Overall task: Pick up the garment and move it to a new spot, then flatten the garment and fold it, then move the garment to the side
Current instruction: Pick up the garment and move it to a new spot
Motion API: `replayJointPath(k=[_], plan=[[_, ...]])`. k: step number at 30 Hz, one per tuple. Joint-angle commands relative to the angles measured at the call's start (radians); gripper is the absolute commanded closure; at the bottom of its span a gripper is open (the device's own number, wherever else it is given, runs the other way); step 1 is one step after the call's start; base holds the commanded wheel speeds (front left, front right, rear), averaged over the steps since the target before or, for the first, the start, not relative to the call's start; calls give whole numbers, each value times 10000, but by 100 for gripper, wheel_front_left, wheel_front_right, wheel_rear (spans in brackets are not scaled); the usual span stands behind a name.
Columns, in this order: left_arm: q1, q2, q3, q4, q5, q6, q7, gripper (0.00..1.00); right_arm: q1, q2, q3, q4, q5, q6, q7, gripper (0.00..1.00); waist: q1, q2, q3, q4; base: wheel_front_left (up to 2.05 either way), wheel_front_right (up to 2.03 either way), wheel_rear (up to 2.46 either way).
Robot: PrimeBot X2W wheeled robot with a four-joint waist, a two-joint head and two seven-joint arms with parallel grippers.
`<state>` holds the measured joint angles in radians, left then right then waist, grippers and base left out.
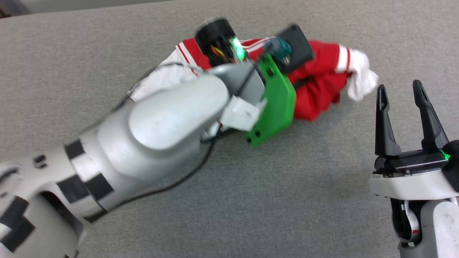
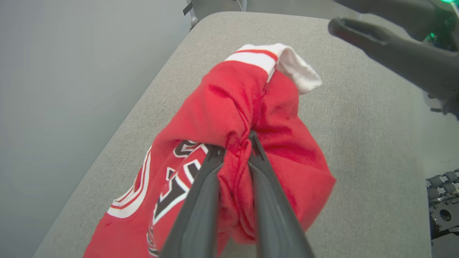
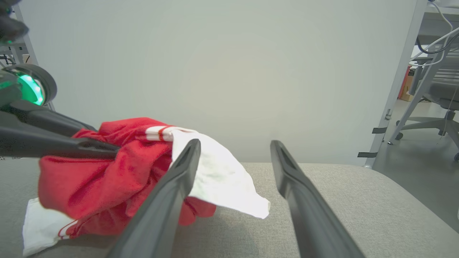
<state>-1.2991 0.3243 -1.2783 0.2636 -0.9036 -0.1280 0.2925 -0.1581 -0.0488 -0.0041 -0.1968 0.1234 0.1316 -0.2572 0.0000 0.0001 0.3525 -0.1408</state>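
**Left arm has the jersey pinched; right arm free beside the sleeve end**

Head view. The garment [image 1: 319,86] lies bunched at the far middle of the grey cushion [image 1: 287,186]. Its long axis runs across the view, with one white sleeve at each end. My left forearm [image 1: 172,114] reaches over it and hides the grasp. The right gripper [image 1: 399,86] stands at the lower right with its fingers spread wide and nothing between them, just beside the right-hand white sleeve [image 1: 360,77].

Left wrist view. The left gripper [image 2: 236,143] is nearly closed, and its fingers [image 2: 200,200] pinch a gathered fold of red cloth near the lettering. The rest of the cloth mounds up around the tips.

Right wrist view. The red bunch sits left of the gap and looks partly lifted, with a lower white edge resting on the cushion. The white sleeve drapes behind my left-hand finger and does not lie between the two.

Judgement: the left arm does the carrying. If the right arm is to help, it needs to shift to its left, since the sleeve lies that way from the open gap.
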Motion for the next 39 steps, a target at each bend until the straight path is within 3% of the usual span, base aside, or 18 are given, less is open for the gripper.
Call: replayJointPath(k=[1, 12, 17, 18, 19, 30, 39], plan=[[495, -149, -14, -21, 164, -27, 57, 100, 81, -15, -37, -52, 135, -9, -46, 0, 0, -1, 180, -233, 0, 0, 0], [3739, -660, -18, 247, 1968, -27, 1565, 100, -36, -15, 15, -29, 249, -9, -46, 0, 0, -1, 506, -306, 0, 0, 0], [3982, -676, -18, 412, 2136, -27, 1337, 100, -34, -15, -30, 45, 215, -9, -46, 0, 0, -1, 442, -174, 0, 0, 0], [3919, -696, -19, 502, 2159, -27, 1098, 77, -15, -15, -37, 78, 200, -9, -46, 0, 0, -1, 367, -128, 0, 0, 0], [3837, -710, -19, 585, 2227, -27, 807, 0, 7, -15, -36, 100, 190, -9, -46, 0, 0, -1, 310, -98, 0, 0, 0], [3642, -975, 603, 1809, 1726, 106, -3600, 0, 771, -15, -341, 448, 54, -9, -46, 0, 0, -1, -1151, 563, 0, 0, 0], [4537, -556, 1689, 1859, 2121, 1764, -5421, 0, 1481, -14, -481, 648, -58, -9, -46, 0, 0, -1, -2029, 1263, 0, 0, 0]])
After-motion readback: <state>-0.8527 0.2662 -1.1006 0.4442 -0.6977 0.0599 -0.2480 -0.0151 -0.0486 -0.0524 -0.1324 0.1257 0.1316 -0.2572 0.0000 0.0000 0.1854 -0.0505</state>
